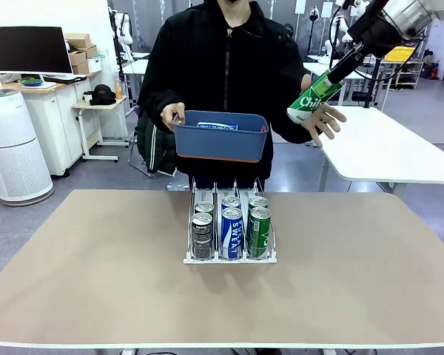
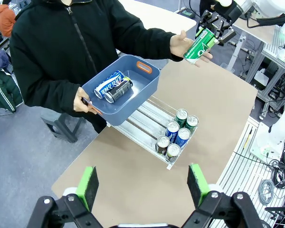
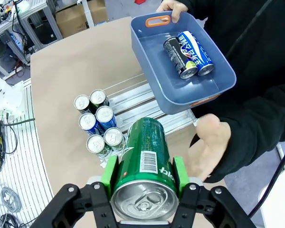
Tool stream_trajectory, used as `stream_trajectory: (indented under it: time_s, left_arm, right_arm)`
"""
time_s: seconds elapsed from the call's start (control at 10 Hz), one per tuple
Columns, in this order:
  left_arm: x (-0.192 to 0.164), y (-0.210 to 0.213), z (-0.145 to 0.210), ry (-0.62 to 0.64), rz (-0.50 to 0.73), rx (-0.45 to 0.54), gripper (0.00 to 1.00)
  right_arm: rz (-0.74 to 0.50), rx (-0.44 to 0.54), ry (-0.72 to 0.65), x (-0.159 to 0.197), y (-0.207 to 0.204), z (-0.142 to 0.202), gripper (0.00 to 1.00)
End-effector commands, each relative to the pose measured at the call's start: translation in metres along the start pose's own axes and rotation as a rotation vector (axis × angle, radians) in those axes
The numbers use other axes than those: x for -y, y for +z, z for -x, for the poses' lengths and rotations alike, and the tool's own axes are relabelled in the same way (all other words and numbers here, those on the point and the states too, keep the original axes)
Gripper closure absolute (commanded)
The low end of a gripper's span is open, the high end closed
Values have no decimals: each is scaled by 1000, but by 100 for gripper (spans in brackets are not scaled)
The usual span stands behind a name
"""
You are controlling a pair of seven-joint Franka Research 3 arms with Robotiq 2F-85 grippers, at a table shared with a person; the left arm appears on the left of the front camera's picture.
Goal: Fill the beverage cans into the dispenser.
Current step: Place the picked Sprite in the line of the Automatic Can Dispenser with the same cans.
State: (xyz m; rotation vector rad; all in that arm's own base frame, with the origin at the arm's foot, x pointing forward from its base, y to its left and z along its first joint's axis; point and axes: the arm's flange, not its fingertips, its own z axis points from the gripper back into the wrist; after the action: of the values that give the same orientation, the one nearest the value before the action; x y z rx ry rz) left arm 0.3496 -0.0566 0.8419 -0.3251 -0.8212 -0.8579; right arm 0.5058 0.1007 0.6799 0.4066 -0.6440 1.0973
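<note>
Over the far right corner of the table, the robot's right gripper (image 1: 331, 81) is clamped on a green beverage can (image 1: 313, 97), its green pads pressed against both sides of the can's body. The can is tilted in the air, at about two o'clock from the dispenser (image 1: 229, 258) in the front view. A person in a black jacket holds an open hand (image 1: 326, 121) palm up just beneath it, at about five o'clock from the can. From where the cameras stand it is hard to say whether the palm touches the metal or sits a little apart. The person's other hand (image 1: 172, 115) grips a blue bin (image 1: 222, 142) at chest height, at twelve o'clock above the dispenser. Two more cans lie on their sides in the bin, a black can (image 3: 179, 58) and a blue-and-white can (image 3: 198, 51), touching each other. The dispenser stands at the table's middle with six upright cans, two to each of its three lanes. The front row holds a dark grey can (image 1: 202, 236), a blue can (image 1: 231, 233) and a green one (image 1: 260, 231). The left gripper (image 2: 144, 185) hangs above the tabletop with its jaws spread wide and nothing between them.
</note>
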Motion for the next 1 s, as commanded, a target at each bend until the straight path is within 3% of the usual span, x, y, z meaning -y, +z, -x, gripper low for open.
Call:
stream_trajectory:
  time_s: [0.0,0.9]
  left_arm:
    - [0,1,-1,15,10,16,0]
    - [0,1,-1,15,10,16,0]
  right_arm:
    - [2,2,6,-1,2,-1,62]
    - [2,2,6,-1,2,-1,62]
